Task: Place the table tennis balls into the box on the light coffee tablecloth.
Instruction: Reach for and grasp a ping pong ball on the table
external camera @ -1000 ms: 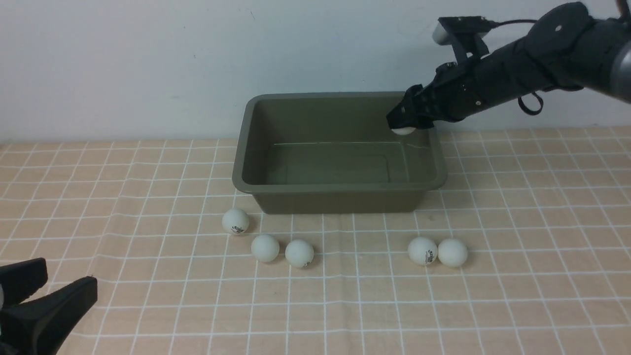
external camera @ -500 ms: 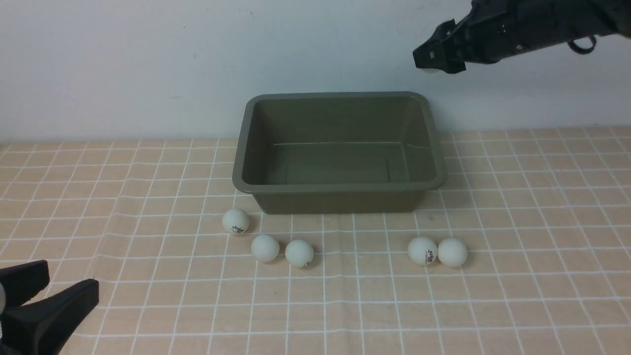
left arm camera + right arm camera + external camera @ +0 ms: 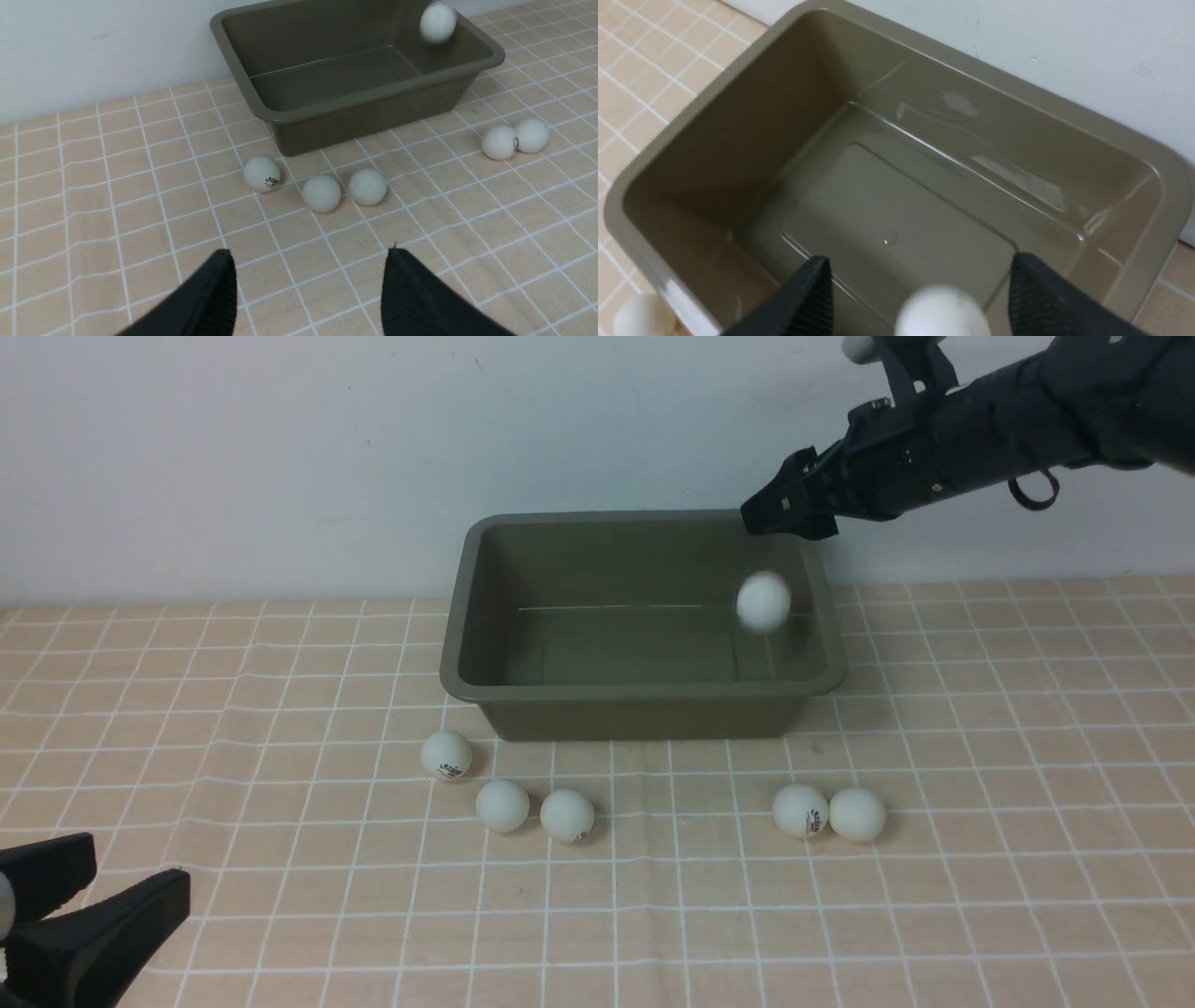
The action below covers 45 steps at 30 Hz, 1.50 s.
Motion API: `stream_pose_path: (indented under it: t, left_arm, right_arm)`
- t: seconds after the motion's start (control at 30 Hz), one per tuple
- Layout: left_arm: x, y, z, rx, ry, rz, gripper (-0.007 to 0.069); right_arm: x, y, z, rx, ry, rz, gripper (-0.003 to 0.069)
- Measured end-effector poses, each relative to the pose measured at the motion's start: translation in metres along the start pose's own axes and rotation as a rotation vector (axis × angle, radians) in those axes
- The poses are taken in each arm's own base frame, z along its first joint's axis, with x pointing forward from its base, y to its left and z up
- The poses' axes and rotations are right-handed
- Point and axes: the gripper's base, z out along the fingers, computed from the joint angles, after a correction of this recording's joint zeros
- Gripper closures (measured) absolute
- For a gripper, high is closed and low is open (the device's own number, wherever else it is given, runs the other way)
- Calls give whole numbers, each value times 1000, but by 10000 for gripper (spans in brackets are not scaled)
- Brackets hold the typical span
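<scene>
- Across the whole foreground, the light coffee tablecloth (image 3: 934, 896) lies flat with a few faint creases, its thin white lines forming small squares up to a pale wall (image 3: 280, 448).
- At the far middle of the cloth, close to the wall, stands the box (image 3: 644, 691), an olive-green tub with a flared rim and sloping sides. Its floor is bare and glossy in the right wrist view.
- Over the box's far right corner, the right arm (image 3: 1008, 401) reaches in from the upper right, sloping down toward the tub.
- At that arm's tip, the right gripper (image 3: 780, 513) hangs above the rim. In the right wrist view its two black fingers (image 3: 808, 298) stand wide apart and clasp nothing.
- In the near left corner, the left gripper (image 3: 135, 868) is held high over the cloth, well apart from the box. Its fingers (image 3: 210, 298) are spread, with only bare cloth between them.
- Beneath the right gripper, one table tennis ball (image 3: 764, 601) is in mid-air and slightly blurred, touching neither finger, inside the tub's right end and not yet on its floor.
- In front of the box, five more table tennis balls rest on the cloth:
  - one (image 3: 446, 754) by the near left corner, logo showing;
  - a pair (image 3: 502, 805) (image 3: 567, 815) just beside each other;
  - another pair (image 3: 800, 810) (image 3: 857, 814) farther right, touching.
</scene>
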Motion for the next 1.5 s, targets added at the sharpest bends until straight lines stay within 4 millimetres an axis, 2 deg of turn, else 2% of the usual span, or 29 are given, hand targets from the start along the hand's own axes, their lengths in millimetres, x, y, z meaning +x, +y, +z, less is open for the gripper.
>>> stream_pose_path:
  t: [0.17, 0.3, 0.4, 0.5, 0.6, 0.7, 0.97, 1.0, 1.07, 1.13, 1.17, 1.2, 1.3, 1.37, 1.5]
  left_arm:
    - [0, 0, 0, 0, -1, 7, 274]
    - [0, 0, 0, -1, 0, 7, 274]
    - [0, 0, 0, -2, 1, 17, 274]
    - [0, 0, 0, -4, 0, 27, 274]
    - [-1, 1, 0, -10, -9, 29, 274]
    - [-2, 2, 0, -18, -21, 29, 274]
    - [-3, 2, 0, -21, -30, 27, 274]
    - [-3, 2, 0, -21, -30, 29, 274]
    - [-3, 2, 0, -21, -30, 30, 274]
    - [-3, 2, 0, -21, -30, 31, 274]
    - [-3, 2, 0, -21, -30, 31, 274]
    - [-3, 2, 1, -20, -28, 29, 274]
    - [-3, 2, 1, -20, -28, 29, 274]
    - [-3, 2, 1, -20, -28, 30, 274]
    - [-3, 2, 1, -20, -28, 30, 274]
  right_arm:
    - [4, -5, 7, 17, 3, 10, 126]
    - [-3, -2, -7, 42, 0, -44, 123]
    - [-18, 5, -50, 114, 2, -159, 123]
    - [-24, 18, -86, 139, 45, -203, 128]
    - [-19, 32, -109, 107, 145, -191, 141]
    - [-9, 38, -115, 54, 252, -150, 151]
    - [11, 36, -107, 49, 357, -91, 153]
    - [25, 34, -101, 47, 406, -65, 153]
    - [37, 33, -96, 40, 445, -42, 153]
    - [67, 31, -86, 30, 513, -5, 153]
    - [69, 31, -84, 29, 518, -3, 153]
    - [90, 29, -75, 36, 537, 2, 153]
    - [113, 25, -65, 51, 541, -21, 153]
    - [122, 21, -59, 65, 521, -86, 153]
    - [124, 15, -49, 61, 496, -231, 153]
